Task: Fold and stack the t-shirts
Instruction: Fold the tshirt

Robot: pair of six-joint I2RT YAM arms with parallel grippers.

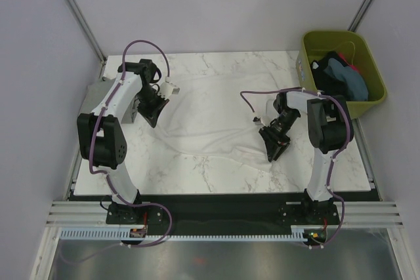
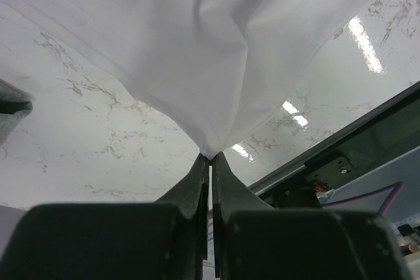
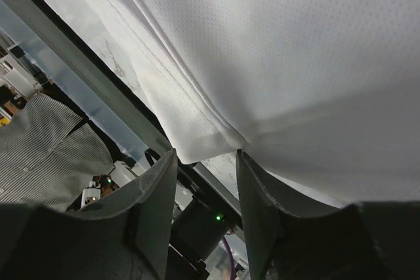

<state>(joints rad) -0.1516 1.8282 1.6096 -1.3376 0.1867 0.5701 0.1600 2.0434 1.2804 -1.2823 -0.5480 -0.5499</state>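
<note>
While my left claw (image 2: 210, 157) pinches the white t-shirt (image 2: 216, 44) tight, my right claw (image 3: 205, 155) gapes at its hem (image 3: 209, 137): I'd bite deep before lifting it off the table (image 2: 98, 142).

White-black arms (image 1: 119, 91), apparently purple cables (image 1: 145, 42).

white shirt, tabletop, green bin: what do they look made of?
White t-shirt: soft knit cloth, matte; fine pinhole texture and a stitched hem show close up, maybe synthetic. Table: white marble-look top, grey veins, glossy with lamp reflections; stone or laminate, cannot tell. Bin: olive-green, smooth rigid walls, likely moulded plastic.
</note>
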